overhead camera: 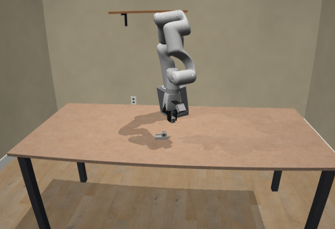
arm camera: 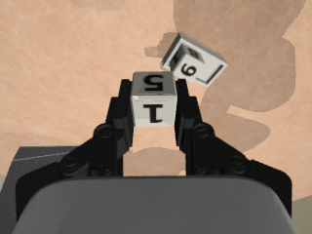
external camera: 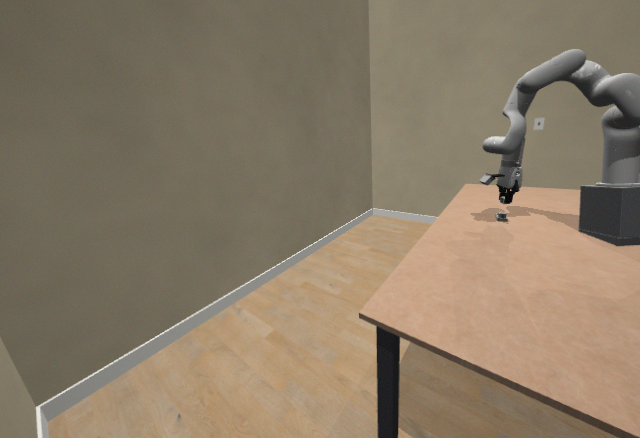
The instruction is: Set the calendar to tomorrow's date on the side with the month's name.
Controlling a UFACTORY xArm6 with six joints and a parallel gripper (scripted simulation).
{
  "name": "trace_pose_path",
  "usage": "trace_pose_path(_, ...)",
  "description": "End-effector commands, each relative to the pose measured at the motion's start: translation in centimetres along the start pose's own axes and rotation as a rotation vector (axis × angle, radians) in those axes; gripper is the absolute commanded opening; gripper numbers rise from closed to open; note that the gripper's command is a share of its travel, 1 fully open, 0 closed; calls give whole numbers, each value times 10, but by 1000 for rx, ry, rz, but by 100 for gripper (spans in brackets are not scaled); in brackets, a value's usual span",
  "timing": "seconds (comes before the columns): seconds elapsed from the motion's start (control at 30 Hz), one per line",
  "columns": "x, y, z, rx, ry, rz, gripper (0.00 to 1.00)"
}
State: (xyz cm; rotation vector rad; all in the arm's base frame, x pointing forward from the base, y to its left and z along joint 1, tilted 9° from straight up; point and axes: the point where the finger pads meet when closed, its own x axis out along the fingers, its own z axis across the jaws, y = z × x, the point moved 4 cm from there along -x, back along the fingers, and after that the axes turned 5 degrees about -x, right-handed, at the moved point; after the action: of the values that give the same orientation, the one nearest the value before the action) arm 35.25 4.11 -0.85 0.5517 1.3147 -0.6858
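My gripper [overhead camera: 172, 118] [external camera: 504, 199] [arm camera: 153, 94] is shut on a white number cube [overhead camera: 172, 119] [arm camera: 154, 111] and holds it in the air above and behind the tray. In the wrist view its two visible faces show a 5 and a 1, both upside down in the picture. The pale tray [overhead camera: 157, 138] [arm camera: 212, 58] lies on the table. A second cube [overhead camera: 163, 134] [arm camera: 187, 68] stands in the tray's right part in the top view; its top shows a 6 or 9 in the wrist view. The tray's left part holds no cube. The month's name cannot be read.
The wooden table [overhead camera: 230, 150] [external camera: 491, 288] bears the tray near its middle. The arm's dark base [overhead camera: 186, 96] [external camera: 602, 213] stands behind the gripper at the table's back. A wall shelf [overhead camera: 135, 12] is high behind the arm.
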Motion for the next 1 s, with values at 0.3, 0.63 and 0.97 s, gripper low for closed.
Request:
trace_pose_path(0.3, 0, 8, -13, -419, 29, 6, 27)
trace_pose_path(0.63, 1, 14, -24, -740, 28, 11, 27)
trace_pose_path(0.97, 1, 18, -33, -995, 26, 15, 27)
